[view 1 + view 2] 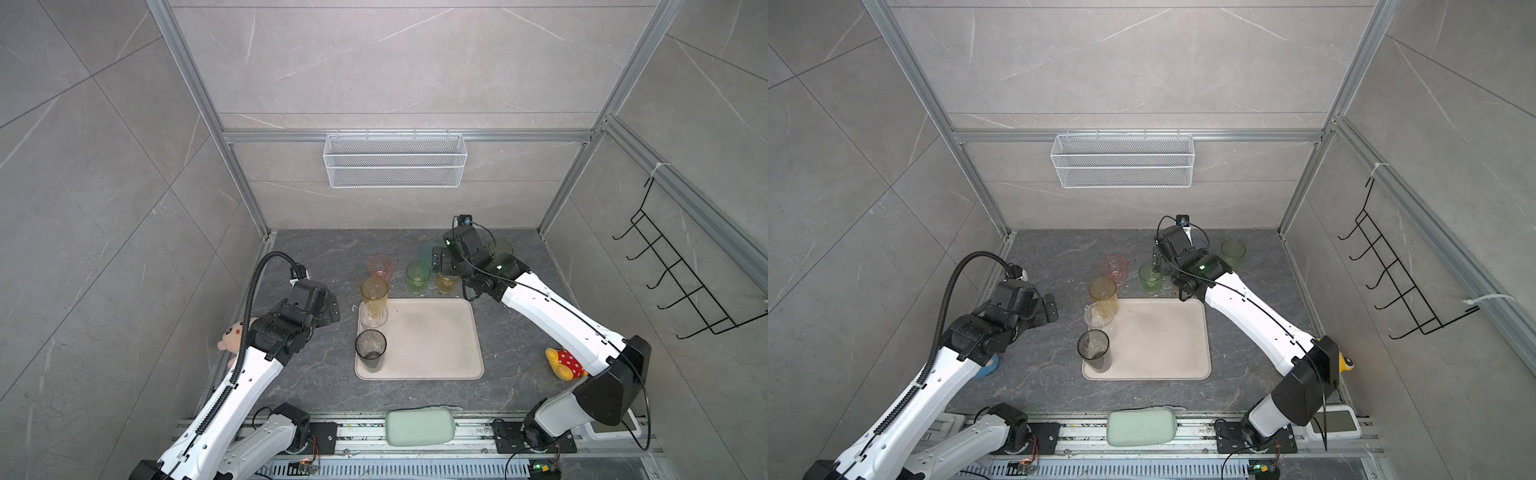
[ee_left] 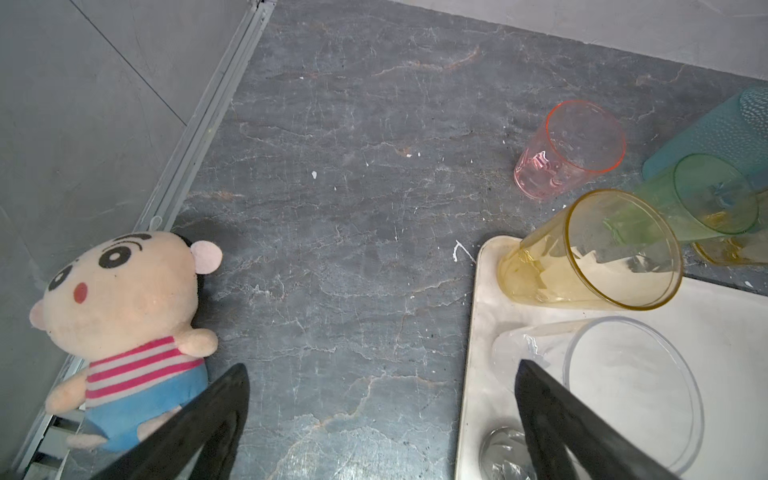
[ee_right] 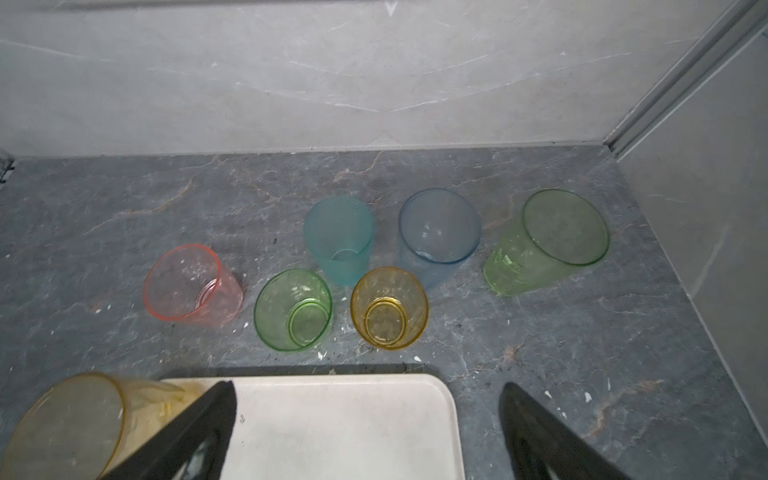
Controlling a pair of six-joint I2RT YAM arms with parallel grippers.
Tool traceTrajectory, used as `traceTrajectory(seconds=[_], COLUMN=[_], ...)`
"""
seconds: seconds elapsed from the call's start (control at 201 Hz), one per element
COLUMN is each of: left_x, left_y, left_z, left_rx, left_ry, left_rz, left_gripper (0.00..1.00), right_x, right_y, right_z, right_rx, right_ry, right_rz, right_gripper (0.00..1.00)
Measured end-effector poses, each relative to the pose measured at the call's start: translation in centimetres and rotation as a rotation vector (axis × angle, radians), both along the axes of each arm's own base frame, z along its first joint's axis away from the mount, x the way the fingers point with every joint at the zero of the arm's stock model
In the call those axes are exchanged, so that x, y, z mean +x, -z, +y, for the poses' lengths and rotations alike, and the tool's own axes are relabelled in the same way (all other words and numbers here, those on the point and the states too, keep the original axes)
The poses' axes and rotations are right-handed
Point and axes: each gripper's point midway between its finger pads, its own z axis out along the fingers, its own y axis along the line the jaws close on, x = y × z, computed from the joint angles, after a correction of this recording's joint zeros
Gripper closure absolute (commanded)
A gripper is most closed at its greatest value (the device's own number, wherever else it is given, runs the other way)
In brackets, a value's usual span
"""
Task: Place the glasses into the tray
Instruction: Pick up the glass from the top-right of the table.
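- Caught right gripper [image 3: 368,384] gaping, empty, by the far corner of the tray [image 3: 332,415]; left gripper [image 2: 380,365] wide open too, beside it.
- Counted three glasses [image 1: 370,351] in the tray, six behind it.
- Reckoned best to move on back and right, past short amber glass [image 3: 388,307].
- Watched for green glass [image 3: 293,309] just beside, tight squeeze.

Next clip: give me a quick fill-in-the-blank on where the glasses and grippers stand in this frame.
The tray holds ___ glasses, all along one side.
___ glasses stand on the table beyond it, among them the pink glass.
The left gripper and the right gripper are both ___, holding nothing.
In the tray, between the tall amber glass and the smoky grey glass, stands the ___ glass.
Missing words: three; six; open; clear.
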Motion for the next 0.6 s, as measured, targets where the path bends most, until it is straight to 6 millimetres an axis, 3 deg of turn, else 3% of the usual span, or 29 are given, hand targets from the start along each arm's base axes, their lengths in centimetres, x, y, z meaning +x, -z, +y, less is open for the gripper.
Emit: traceTrajectory(seconds=[0.274, 0.603], left_x=[0.6, 0.0], left_y=[-0.2, 0.0], left_z=[-0.3, 0.0], left_rx=[-0.007, -0.015], left_ry=[0.008, 0.008], left_rz=[-0.030, -0.046], left_gripper=[0.00, 0.00], right_x=[4.0, 8.5], right_y=[-0.5, 3.8], right_z=[-4.4, -8.0], right_rx=[0.032, 0.069], right_ry=[0.104, 0.177], right_rz=[0.031, 0.168], right_gripper=[0.01, 0.03])
